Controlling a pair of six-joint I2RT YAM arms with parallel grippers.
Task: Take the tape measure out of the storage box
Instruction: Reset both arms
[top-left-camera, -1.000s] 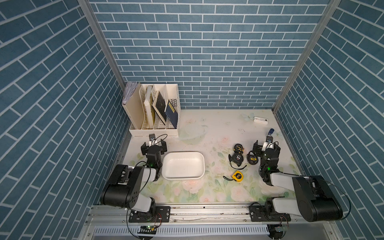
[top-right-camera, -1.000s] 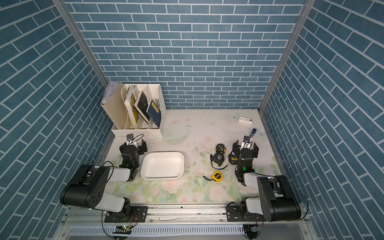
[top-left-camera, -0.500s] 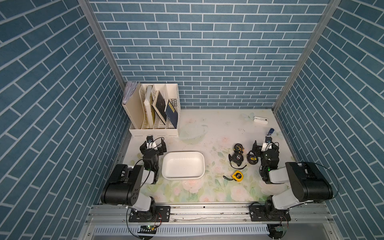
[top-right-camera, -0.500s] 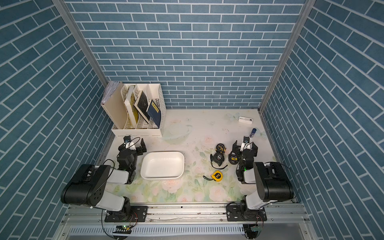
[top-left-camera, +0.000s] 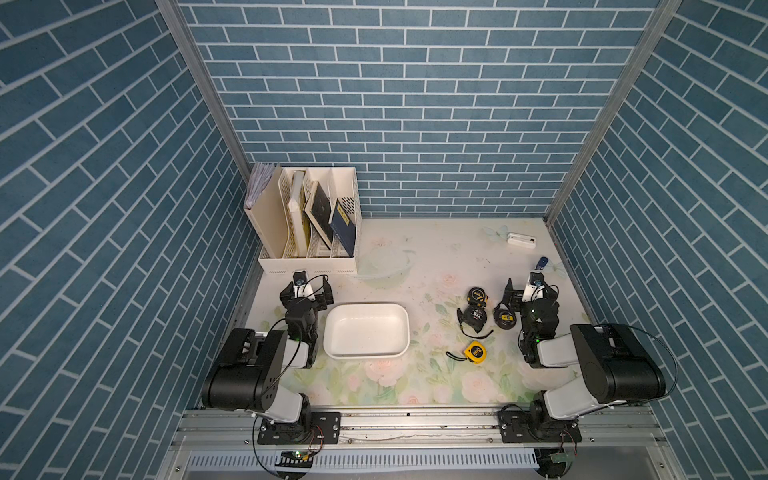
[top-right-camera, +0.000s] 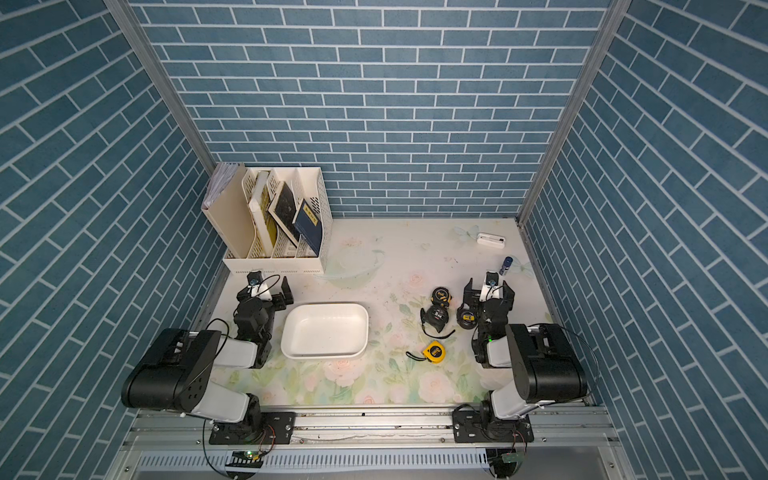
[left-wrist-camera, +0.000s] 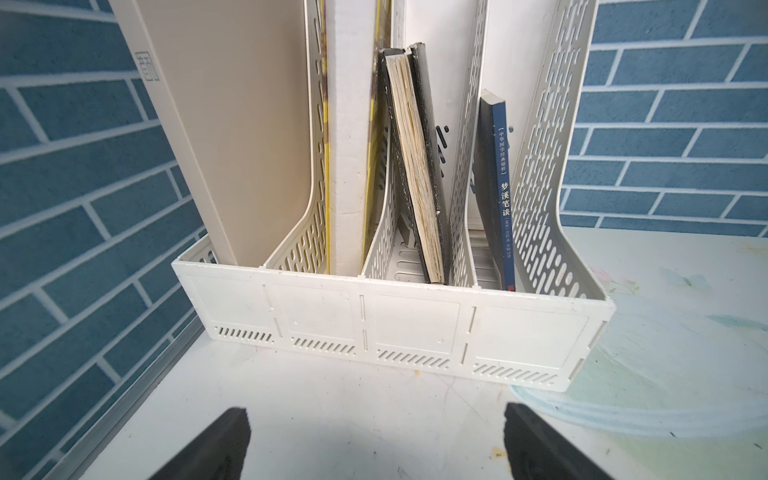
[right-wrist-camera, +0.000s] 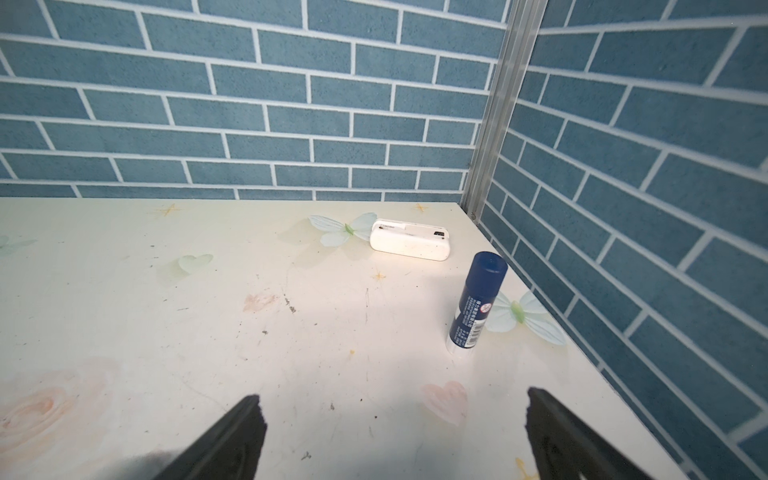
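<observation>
**Top views.** In both top views you see the storage box (top-left-camera: 365, 332) on the table (top-left-camera: 415, 257), left of centre and toward the near edge, its white floor bare. The yellow tape measure (top-left-camera: 475, 352) lies on the table to the right of the box, apart from its rim. Three black tape measures (top-left-camera: 471, 316) cluster beyond it toward the right edge, the rightmost just beside the right arm. A file organizer (top-left-camera: 307, 257) fills the far left corner. A white case (top-left-camera: 520, 239) lies near the far right corner, and a glue stick (top-left-camera: 542, 262) stands by the right edge. Your widest open room is the middle of the table, from the box to the far edge. The left gripper (top-left-camera: 306, 291) sits between box and organizer, near the left edge. The right gripper (top-left-camera: 532, 291) sits near the right edge.

**Left wrist view.** The left gripper (left-wrist-camera: 376, 415) faces the organizer's front wall. Its fingers are spread wide over bare table, holding and touching nothing. A strip of table separates them from the organizer.

**Right wrist view.** The right gripper (right-wrist-camera: 395, 399) is likewise spread wide and empty over bare table. The glue stick (right-wrist-camera: 478, 303) stands upright ahead, close to the right edge. The white case (right-wrist-camera: 409, 241) lies beyond it, near the far right corner.
</observation>
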